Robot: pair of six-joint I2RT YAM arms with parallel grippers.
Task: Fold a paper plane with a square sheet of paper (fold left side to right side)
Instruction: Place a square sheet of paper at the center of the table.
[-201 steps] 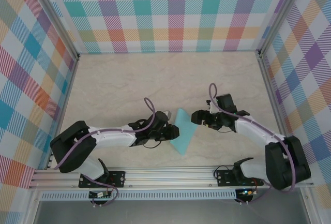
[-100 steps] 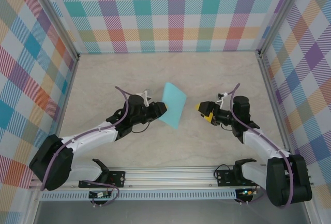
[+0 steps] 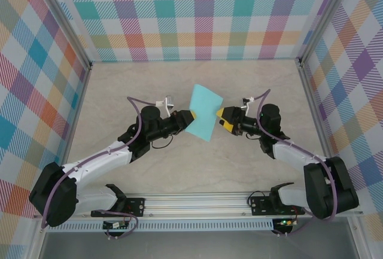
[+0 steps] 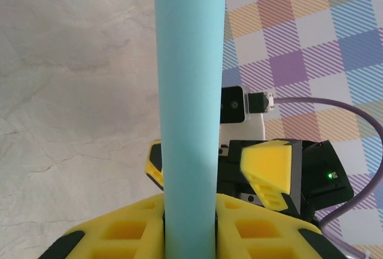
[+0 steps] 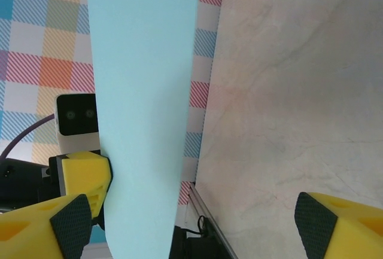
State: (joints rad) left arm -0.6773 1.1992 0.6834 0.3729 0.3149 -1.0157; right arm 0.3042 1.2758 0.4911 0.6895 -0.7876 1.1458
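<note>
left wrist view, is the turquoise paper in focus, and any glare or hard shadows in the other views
Left wrist: the turquoise paper is very close, its edges slightly soft, darker toward its right side. Right wrist: the paper looks pale and washed out, the table behind fairly sharp. Top external: even light, no glare, only faint shadows.

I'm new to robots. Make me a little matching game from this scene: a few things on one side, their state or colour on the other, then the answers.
1 left gripper
2 right gripper
3 turquoise paper
4 table

A pale, marbled
B open
C held between the two arms
D shut on the paper

Pairs: 1-D, 2-B, 3-C, 4-A
</note>
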